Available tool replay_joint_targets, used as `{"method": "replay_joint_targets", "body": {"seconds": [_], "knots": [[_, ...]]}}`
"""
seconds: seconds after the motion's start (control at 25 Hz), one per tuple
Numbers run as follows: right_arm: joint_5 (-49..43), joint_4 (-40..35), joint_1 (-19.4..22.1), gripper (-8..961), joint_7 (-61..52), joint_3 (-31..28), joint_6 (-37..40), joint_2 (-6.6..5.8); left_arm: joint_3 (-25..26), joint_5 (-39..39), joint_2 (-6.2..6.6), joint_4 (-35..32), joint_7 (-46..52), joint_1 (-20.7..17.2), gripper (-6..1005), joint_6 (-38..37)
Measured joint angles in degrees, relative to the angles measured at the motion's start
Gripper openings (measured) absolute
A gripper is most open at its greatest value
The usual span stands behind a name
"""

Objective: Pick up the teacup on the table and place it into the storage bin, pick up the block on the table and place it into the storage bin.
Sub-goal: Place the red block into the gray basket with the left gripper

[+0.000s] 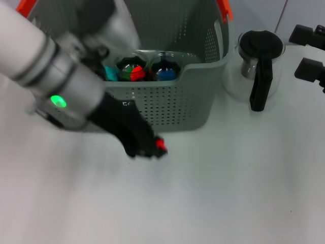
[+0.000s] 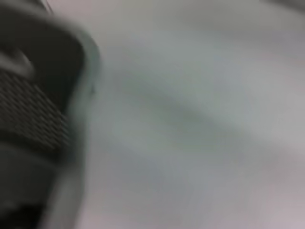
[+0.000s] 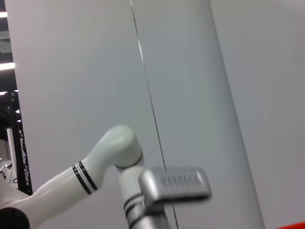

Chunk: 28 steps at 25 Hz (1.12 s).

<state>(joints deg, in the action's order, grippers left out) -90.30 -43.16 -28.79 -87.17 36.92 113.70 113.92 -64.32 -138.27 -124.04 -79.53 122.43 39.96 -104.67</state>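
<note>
In the head view, the storage bin (image 1: 167,101), a grey perforated plastic basket with an orange clip (image 1: 224,10) on its rim, stands on the white table (image 1: 228,193). Its near wall dips in a scooped cutout, and through that dip two round dark-rimmed cups show inside the bin, one (image 1: 132,70) holding green and red pieces, the other (image 1: 165,70) holding something blue; a teal piece (image 1: 109,73) lies just beside the first cup. A small black label (image 1: 127,103) with white lettering sits on the bin's near wall, half covered by the arm. The left gripper (image 1: 147,147) hangs low in front of that wall, near its middle, its black fingers pinching a small red block (image 1: 160,145) just above the table. The arm's grey wrist carries a glowing green light (image 1: 60,101). A clear glass pitcher (image 1: 254,68) with a black lid and handle stands on the table just beside the bin's right wall. The right gripper (image 1: 310,53) sits well apart from the bin, beyond the pitcher; its jaws stand open.

In the left wrist view, a blurred corner of the bin (image 2: 43,119) with its perforated wall meets bare table (image 2: 200,124).

In the right wrist view, a white robot arm (image 3: 95,167) against a grey wall (image 3: 214,71) shows, with dark equipment and lights at the left edge.
</note>
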Motion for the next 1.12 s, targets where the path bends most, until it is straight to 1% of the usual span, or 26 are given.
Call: {"method": "replay_joint_targets", "body": {"seconds": [0.08, 0.16, 0.24, 0.32, 0.4, 0.52, 0.56, 0.68, 0.8, 0.84, 0.92, 1.04, 1.12], "knots": [[0.1, 0.0, 0.1, 866, -0.1, 0.0, 0.0, -0.01, 4.2, 0.6, 0.12, -1.9, -0.1, 0.9, 211, -1.2], [0.1, 0.0, 0.1, 866, -0.3, 0.0, 0.0, 0.01, 8.1, 2.0, 0.74, -2.5, -0.1, 2.2, 213, -1.8], [0.1, 0.0, 0.0, 865, -0.6, 0.2, 0.0, 0.01, 11.2, 3.6, 1.69, -2.4, 0.0, 3.2, 214, -2.1], [0.1, -0.1, 0.1, 865, -1.3, 0.4, 0.0, -0.19, 15.3, 6.0, 2.99, -2.2, 0.1, 4.0, 216, -2.2], [0.0, -0.2, 0.1, 865, -1.7, 0.4, 0.0, -0.32, 17.6, 7.2, 3.94, -2.3, 0.0, 4.2, 218, -1.4], [-0.3, -0.5, 0.1, 865, -2.6, 0.6, 0.0, -0.76, 20.6, 8.1, 6.0, -1.2, 0.0, 4.6, 220, 2.3], [-0.4, -0.5, 0.1, 865, -2.8, 0.6, 0.0, -0.88, 21.1, 8.1, 7.02, 0.4, -0.1, 4.8, 221, 4.6], [-0.4, -0.6, 0.1, 865, -2.9, 0.8, 0.0, -1.05, 21.3, 7.7, 9.39, 6.1, -0.3, 5.9, 224, 10.5], [-0.5, -0.6, 0.1, 865, -2.9, 1.1, 0.0, -1.18, 21.4, 7.4, 11.33, 13.7, -1.2, 7.8, 227, 15.6], [-0.5, -0.7, 0.0, 865, -2.9, 1.2, 0.0, -1.25, 21.4, 7.0, 11.68, 15.9, -1.5, 8.4, 227, 17.6], [-0.5, -0.7, -0.2, 865, -2.9, 1.4, 0.0, -1.4, 20.7, 5.1, 11.84, 18.8, -1.8, 9.4, 229, 21.9], [-0.5, -0.7, -0.5, 865, -2.9, 1.6, 0.0, -1.62, 18.4, 1.1, 11.44, 21.8, -1.0, 10.7, 232, 28.2], [-0.5, -0.7, -0.6, 865, -2.9, 1.7, 0.0, -1.69, 17.1, -1.0, 11.3, 24.9, 0.0, 12.0, 233, 31.7]]}}
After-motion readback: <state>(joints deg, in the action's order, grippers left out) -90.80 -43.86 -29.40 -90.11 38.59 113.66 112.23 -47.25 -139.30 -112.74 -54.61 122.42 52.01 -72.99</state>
